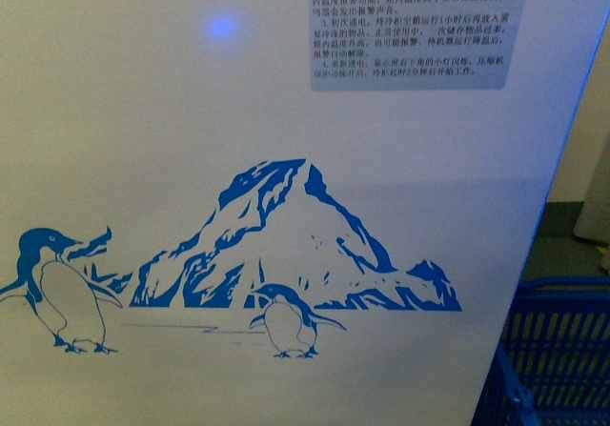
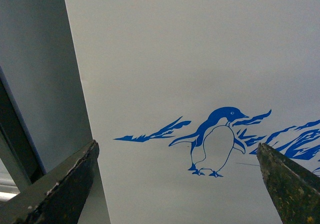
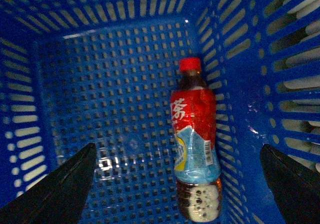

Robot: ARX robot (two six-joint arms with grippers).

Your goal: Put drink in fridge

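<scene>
Lying flat in the blue basket (image 3: 100,83), against its wall, the drink (image 3: 196,144) shows under the right fingers (image 3: 70,184), which are released and spread wide. The left fingers (image 2: 65,184), released too, point at the white fridge (image 2: 200,43) front by a penguin (image 2: 215,144). The basket stands just beside the fridge.

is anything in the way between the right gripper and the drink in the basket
Nothing visible. The drink lies alone on the floor of the blue basket, close to one side wall. The right gripper is over it, jaws open wide to either side.
</scene>
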